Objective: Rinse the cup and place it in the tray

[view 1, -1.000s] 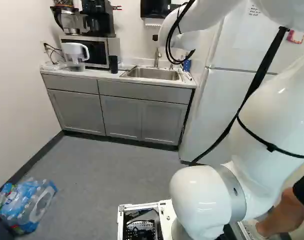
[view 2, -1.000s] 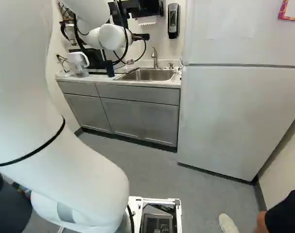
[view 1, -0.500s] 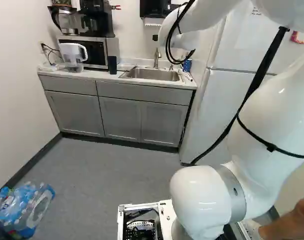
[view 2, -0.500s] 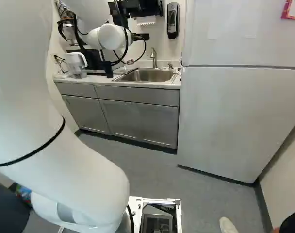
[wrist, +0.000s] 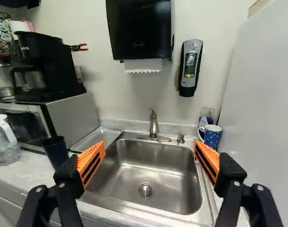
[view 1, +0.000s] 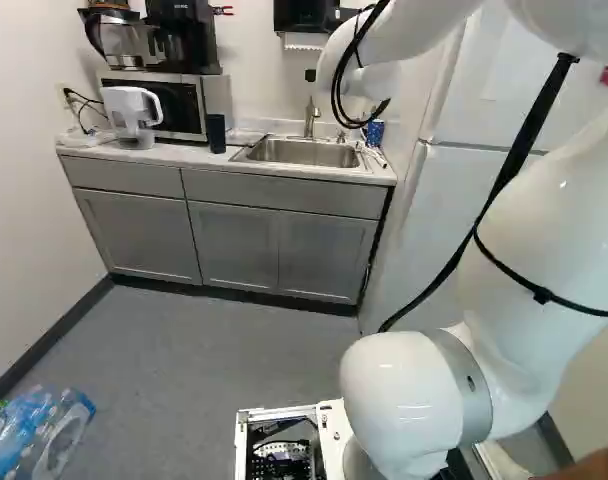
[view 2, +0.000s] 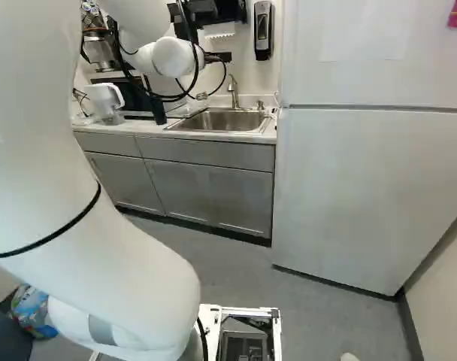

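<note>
In the right base view only a black part of my gripper [view 2: 217, 57] shows beyond the white wrist. In the wrist view the gripper [wrist: 149, 153] stands wide open, nothing between its orange pads, facing the steel sink [wrist: 156, 172]. A blue mug with light dots [wrist: 211, 136] stands upright beside the sink at the fridge side, beyond one finger. A dark tumbler [wrist: 56, 150] stands on the counter near the other finger. Between the microwave and the sink lies a shallow metal tray [wrist: 97, 138] with nothing seen in it. The faucet [wrist: 154, 124] rises behind the basin.
Microwave [view 1: 164, 104], coffee maker [wrist: 47, 66] and water pitcher [view 1: 134, 116] occupy the counter's left end. A towel dispenser [wrist: 140, 29] and soap dispenser [wrist: 190, 67] hang above. The fridge [view 2: 349, 188] borders the sink's right. Bottles [view 1: 34, 435] lie on the floor.
The base has driven closer to the counter and turned slightly right, so the scene has grown and slid left in both base views. The arm holds its pose against its lowest joint.
</note>
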